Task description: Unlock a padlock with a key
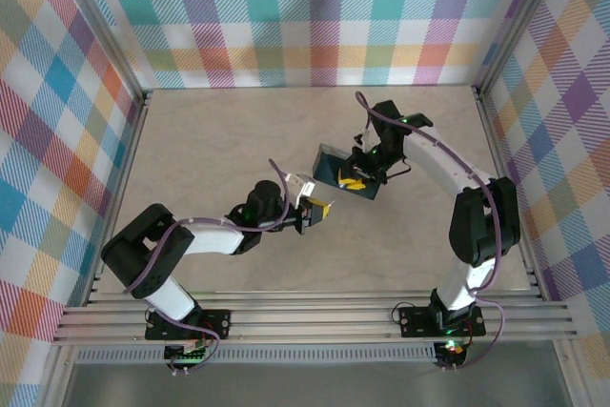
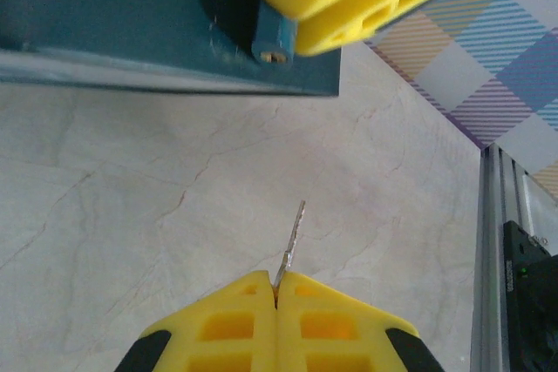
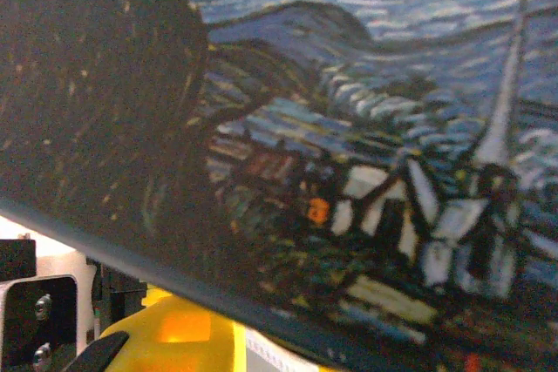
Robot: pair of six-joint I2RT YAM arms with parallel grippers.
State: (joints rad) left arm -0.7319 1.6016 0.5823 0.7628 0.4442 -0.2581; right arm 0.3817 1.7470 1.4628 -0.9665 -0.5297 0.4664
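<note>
Black-and-white arms [image 1: 205, 235], purple cables [image 1: 365, 110], yellow fingers [image 2: 244, 328]

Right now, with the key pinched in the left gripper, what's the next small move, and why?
Probably ease the left gripper forward, nudging slightly leftward as the left wrist view shows it. The key it is shut on points toward the padlock held in the right gripper, but its tip is well short of the keyhole, which sits a little left of the blade's line.

Blue-grey padlock [image 2: 270, 41], starry-night blue tin [image 3: 349, 172], pastel plaid walls [image 1: 315, 16].
</note>
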